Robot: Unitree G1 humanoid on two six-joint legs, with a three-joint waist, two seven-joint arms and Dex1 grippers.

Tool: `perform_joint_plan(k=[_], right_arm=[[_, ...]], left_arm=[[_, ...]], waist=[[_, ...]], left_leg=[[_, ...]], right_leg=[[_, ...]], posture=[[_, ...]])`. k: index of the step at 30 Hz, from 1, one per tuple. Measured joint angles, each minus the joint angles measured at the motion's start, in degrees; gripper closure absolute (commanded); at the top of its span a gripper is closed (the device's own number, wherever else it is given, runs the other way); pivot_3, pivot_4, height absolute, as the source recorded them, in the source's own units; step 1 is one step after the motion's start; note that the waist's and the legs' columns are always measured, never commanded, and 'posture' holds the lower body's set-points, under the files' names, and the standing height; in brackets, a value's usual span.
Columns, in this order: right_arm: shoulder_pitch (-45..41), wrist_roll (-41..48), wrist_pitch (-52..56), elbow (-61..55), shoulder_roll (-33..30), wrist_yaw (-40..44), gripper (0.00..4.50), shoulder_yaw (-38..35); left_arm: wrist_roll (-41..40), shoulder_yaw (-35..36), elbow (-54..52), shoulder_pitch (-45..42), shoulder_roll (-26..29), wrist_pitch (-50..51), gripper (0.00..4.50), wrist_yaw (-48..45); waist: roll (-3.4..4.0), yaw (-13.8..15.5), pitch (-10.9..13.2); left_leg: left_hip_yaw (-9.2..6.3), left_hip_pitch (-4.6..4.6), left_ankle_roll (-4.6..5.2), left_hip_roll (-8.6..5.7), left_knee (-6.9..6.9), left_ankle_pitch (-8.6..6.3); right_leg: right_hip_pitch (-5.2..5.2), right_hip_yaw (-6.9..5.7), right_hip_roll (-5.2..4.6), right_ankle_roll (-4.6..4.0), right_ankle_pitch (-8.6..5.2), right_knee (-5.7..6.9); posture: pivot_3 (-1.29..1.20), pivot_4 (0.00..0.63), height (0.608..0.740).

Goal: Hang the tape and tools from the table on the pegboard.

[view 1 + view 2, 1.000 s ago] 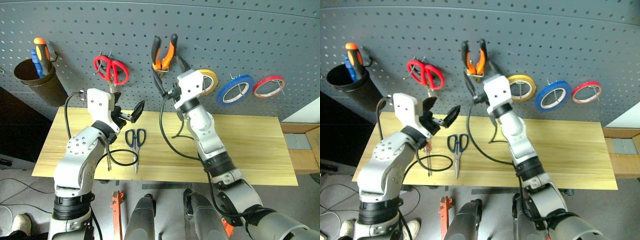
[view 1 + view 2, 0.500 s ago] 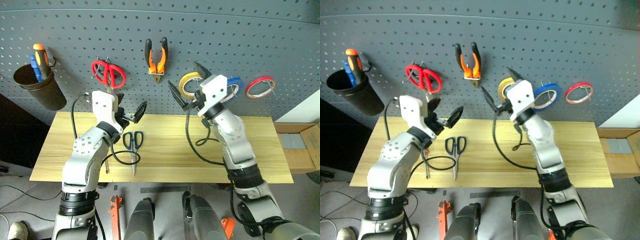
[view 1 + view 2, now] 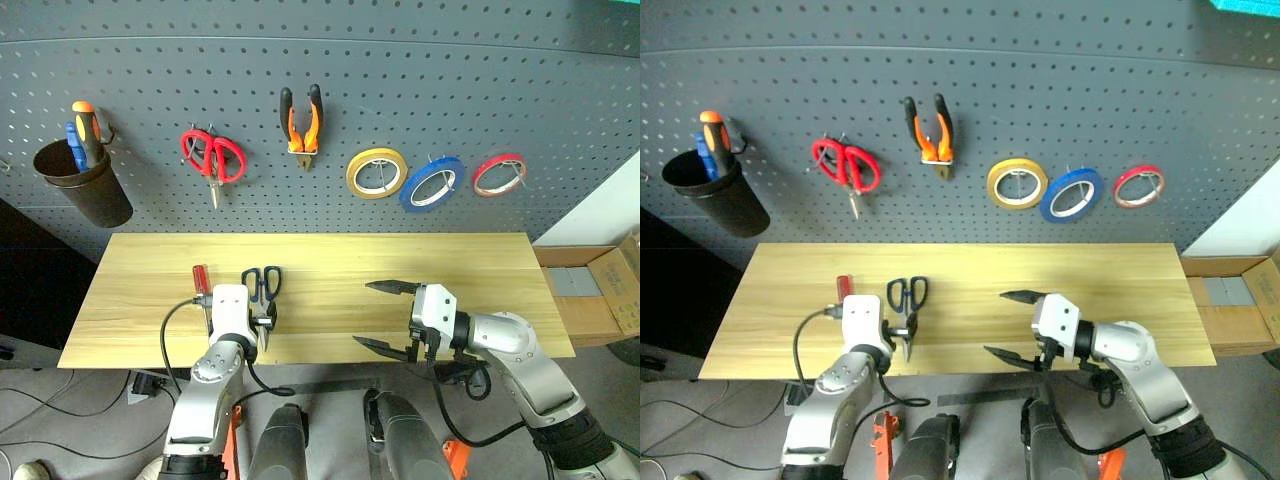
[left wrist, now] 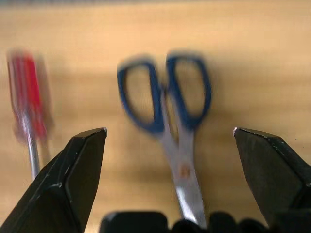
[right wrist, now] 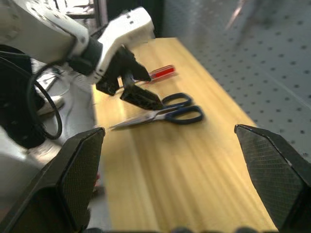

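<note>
Dark-blue-handled scissors (image 3: 262,290) and clear-red-handled screwdriver (image 3: 202,283): flat on light wooden table (image 3: 480,262), partly hidden by left gripper (image 4: 170,141).
Blue tape ring (image 3: 430,183) and orange-black pliers (image 3: 301,118) hang on grey pegboard (image 3: 400,70). Both grippers, right (image 3: 390,315) included, gape empty, lower than a second ago.

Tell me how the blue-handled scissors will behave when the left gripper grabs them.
The scissors lie flat and closed on the table, so they probably won't roll. Thin and low, they may slide before the fingers get under. Lifted by one handle loop, the blades could swing open.
</note>
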Motion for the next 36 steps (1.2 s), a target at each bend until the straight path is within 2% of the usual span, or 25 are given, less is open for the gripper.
perform_joint_plan(k=[6,10,24,28,36], right_arm=[[-2.2,-0.2,-5.0,7.2,0.4,5.4,0.05,1.2],[-5.5,-1.0,-5.9,11.0,3.0,5.5,0.05,1.6],[-6.2,-0.9,-2.7,10.8,4.6,5.2,0.05,1.6],[-5.9,-0.9,-2.2,10.2,4.6,5.2,0.00,1.6],[-6.1,-1.4,-2.3,10.2,4.7,5.2,0.00,1.6]], left_arm=[[1.9,0.3,3.2,0.3,-0.7,0.0,0.00,2.0],[1.6,0.5,6.0,-1.1,-0.5,-0.1,0.00,-0.1],[2.3,-1.2,6.5,-3.5,0.1,2.1,0.00,-3.1],[2.9,-1.6,7.5,-5.2,0.1,2.7,0.94,-2.8],[3.3,-2.2,7.8,-5.6,0.2,3.5,3.86,-2.8]], waist=[[0.08,0.0,0.4],[0.44,0.0,0.8],[0.82,-0.4,1.5],[0.83,-0.7,1.5],[0.83,-1.4,1.5]], left_leg=[[0.05,0.03,-0.01,0.01,-0.28,-0.01],[0.05,0.12,-0.01,0.01,-0.30,-0.01],[0.06,0.10,-0.02,-0.01,-0.38,-0.01],[0.06,0.10,-0.02,-0.03,-0.38,-0.01],[0.07,0.08,-0.04,-0.02,-0.48,-0.03]], right_leg=[[-0.06,0.08,0.08,0.24,0.07,-0.03],[-0.02,0.11,0.05,0.23,0.05,0.02],[-0.04,0.13,-0.02,0.36,-0.03,-0.04],[-0.03,0.13,-0.03,0.39,-0.03,-0.04],[-0.08,0.12,-0.02,0.45,-0.09,-0.06]], posture=[[0.01,0.364,0.740],[0.00,0.378,0.740],[-0.02,0.378,0.740],[-0.01,0.373,0.740],[0.00,0.353,0.740]])
